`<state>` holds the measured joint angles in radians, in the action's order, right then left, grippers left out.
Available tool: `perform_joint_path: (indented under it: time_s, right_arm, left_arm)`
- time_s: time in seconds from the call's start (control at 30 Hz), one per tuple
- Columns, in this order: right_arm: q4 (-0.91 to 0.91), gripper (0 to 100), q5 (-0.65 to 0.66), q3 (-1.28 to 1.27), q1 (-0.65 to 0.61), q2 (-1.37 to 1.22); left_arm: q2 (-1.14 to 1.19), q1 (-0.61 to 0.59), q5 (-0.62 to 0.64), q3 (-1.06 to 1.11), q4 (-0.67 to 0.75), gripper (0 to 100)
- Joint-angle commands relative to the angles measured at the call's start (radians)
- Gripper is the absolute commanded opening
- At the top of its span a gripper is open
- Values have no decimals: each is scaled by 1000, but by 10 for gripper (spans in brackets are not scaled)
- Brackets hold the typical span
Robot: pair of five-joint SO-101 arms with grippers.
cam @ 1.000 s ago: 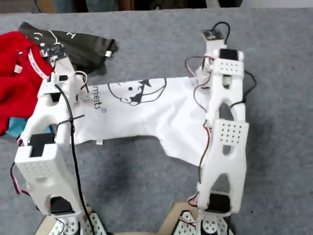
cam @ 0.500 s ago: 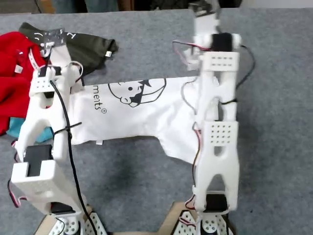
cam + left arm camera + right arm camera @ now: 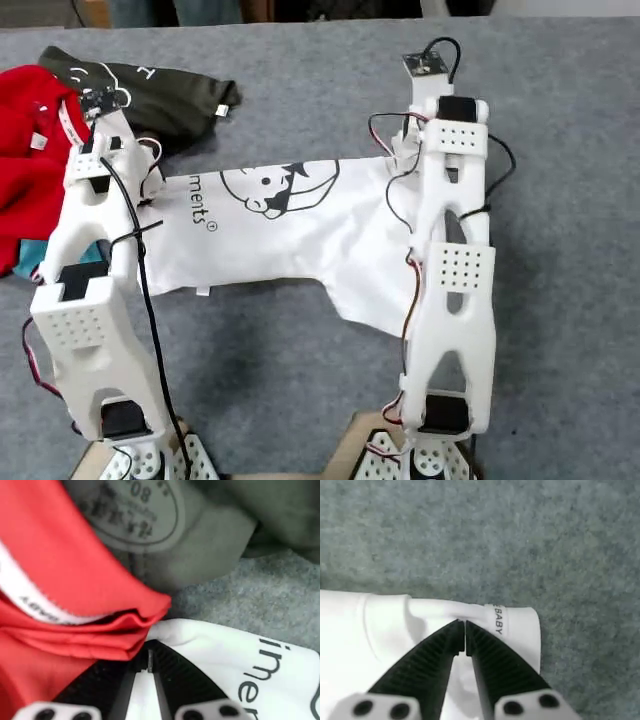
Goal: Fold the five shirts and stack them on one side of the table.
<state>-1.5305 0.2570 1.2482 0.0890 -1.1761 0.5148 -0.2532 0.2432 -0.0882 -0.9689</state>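
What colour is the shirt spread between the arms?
The shirt is white with black print; high view.

Four garments lie on the one grey counter (image 3: 560, 150), no two of them the same colour: one white shirt (image 3: 280, 230), one red shirt (image 3: 25, 150), one dark olive shirt (image 3: 180, 95), and one teal piece of cloth (image 3: 30, 262), too hidden under the red one to tell whether it is a shirt. There are two white arms, one left arm (image 3: 85, 300) and one right arm (image 3: 455, 280). Each carries a single tool, so two in all: the left tool (image 3: 149, 653) and the right tool (image 3: 465, 630)
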Motion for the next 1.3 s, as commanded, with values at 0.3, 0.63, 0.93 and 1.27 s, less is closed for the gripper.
perform_joint_path:
  time_s: [0.3, 0.63, 0.93, 1.27]
  right_arm:
    - [-242, 15, 213, 295, 11, 113]
    - [-236, 15, 617, -486, 2, 727]
    - [-124, 167, 918, -1294, -52, 1326]
    - [293, 299, 947, -2247, -212, 1762]
  left_arm:
    - [-322, 45, -120, 87, -9, 28]
    - [-890, 127, -229, 707, 152, 28]
    - [-1105, 120, -232, 1156, 526, 30]
    - [-967, 99, -181, 1152, 618, 30]
